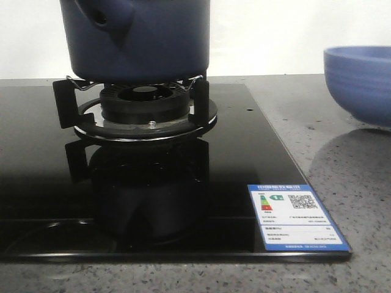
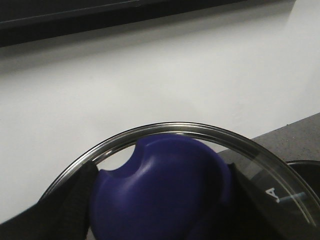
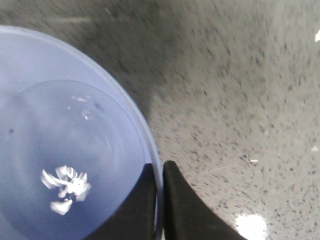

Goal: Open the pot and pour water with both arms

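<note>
My left gripper (image 2: 162, 220) is clamped on a dark blue knob (image 2: 160, 192) of a glass lid (image 2: 200, 131); black fingers (image 2: 65, 210) press the knob from both sides. The lid's metal rim arcs around the knob, pale wall behind it, a strip of grey counter at one edge.

My right gripper (image 3: 161, 200) is pinched onto the rim of the light blue bowl (image 3: 65, 150): one finger inside the wall, one (image 3: 182, 205) outside, rim between them. Bowl interior is glossy with bright glints; can't tell if it holds water. Speckled grey countertop (image 3: 240, 110) lies under and around the bowl.

In the front view the pot (image 1: 137, 36) sits on the burner stand (image 1: 143, 107), on the black glass cooktop (image 1: 55, 183), its stubby hollow handle pointing toward the camera; its top is cut off by the frame. Same bowl (image 1: 360, 82) stands right of the pot, off the cooktop, well apart. An energy label sticker (image 1: 296, 217) is at the cooktop's near right corner, in front of the pot. Neither gripper shows in the front view.
</note>
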### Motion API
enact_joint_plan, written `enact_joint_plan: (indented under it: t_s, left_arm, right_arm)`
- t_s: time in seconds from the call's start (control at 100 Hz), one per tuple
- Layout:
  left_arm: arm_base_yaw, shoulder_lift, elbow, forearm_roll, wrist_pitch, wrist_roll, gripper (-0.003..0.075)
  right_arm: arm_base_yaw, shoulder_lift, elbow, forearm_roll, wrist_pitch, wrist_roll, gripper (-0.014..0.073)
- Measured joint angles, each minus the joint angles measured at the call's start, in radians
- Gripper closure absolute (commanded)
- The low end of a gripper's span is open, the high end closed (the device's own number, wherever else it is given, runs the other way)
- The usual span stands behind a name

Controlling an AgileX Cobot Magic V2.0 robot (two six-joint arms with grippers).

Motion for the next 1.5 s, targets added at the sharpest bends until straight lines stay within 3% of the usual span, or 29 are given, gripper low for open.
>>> enact_joint_plan:
  t_s: [0.31, 0.92, 1.22, 1.5]
  left_arm:
    - [0.005, 0.000, 0.000, 0.000, 0.000, 0.000, 0.0365]
    - [0.040, 0.000, 0.000, 0.025, -0.015, 0.000, 0.0365]
    - [0.105, 0.000, 0.000, 0.007, -0.017, 0.000, 0.0365]
    - [0.109, 0.000, 0.000, 0.003, -0.020, 0.000, 0.0365]
  right_arm:
    - [0.073, 0.009, -0.267, 0.026, 0.129, 0.034, 0.0652]
    - [0.481, 0.390, -1.039, 0.037, 0.164, 0.171, 0.0652]
    - [0.594, 0.495, -1.104, 0.039, 0.168, 0.172, 0.0652]
    - [0.621, 0.515, -1.104, 0.039, 0.120, 0.144, 0.0641]
